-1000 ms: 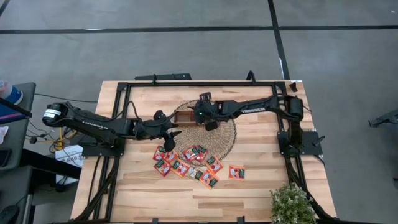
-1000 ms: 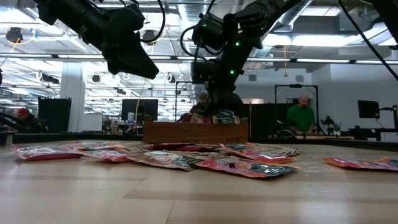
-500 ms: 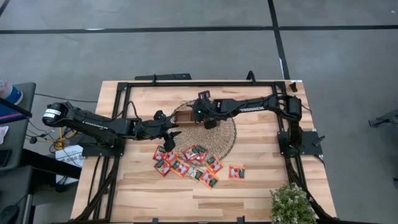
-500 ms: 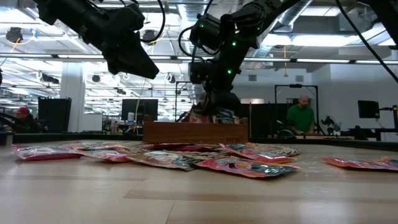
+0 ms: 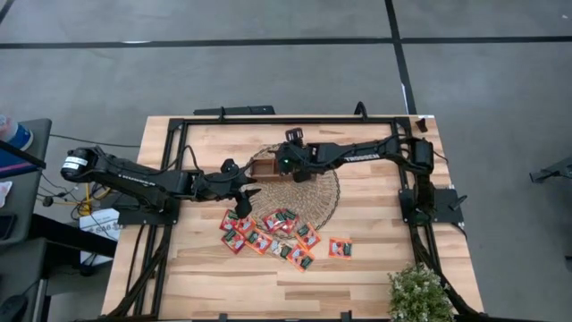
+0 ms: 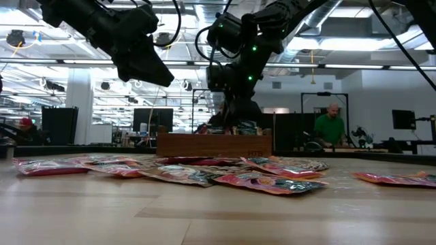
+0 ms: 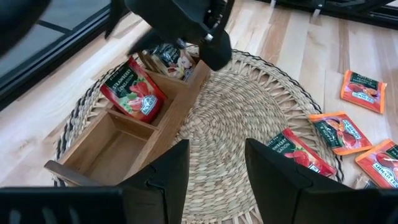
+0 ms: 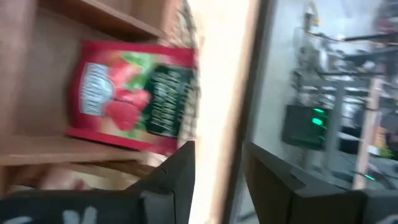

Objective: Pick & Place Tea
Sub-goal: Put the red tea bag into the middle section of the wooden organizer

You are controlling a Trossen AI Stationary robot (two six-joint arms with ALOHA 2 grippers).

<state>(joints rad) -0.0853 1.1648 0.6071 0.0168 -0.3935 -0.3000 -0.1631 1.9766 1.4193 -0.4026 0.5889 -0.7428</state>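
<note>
Tea sachet (image 8: 130,96) lying in wooden tray (image 7: 118,140) just beyond right gripper (image 8: 217,180), jaws parted, empty.

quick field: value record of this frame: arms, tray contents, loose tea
right gripper: over the wooden tray, fingers apart, nothing between them
left gripper: open, empty, above the woven mat, beside the tray
tray middle compartment: one strawberry sachet
tray far compartment: a sachet, partly hidden by the right arm
tray near compartment: empty
loose sachets: scattered on the table and the mat's edge
</note>
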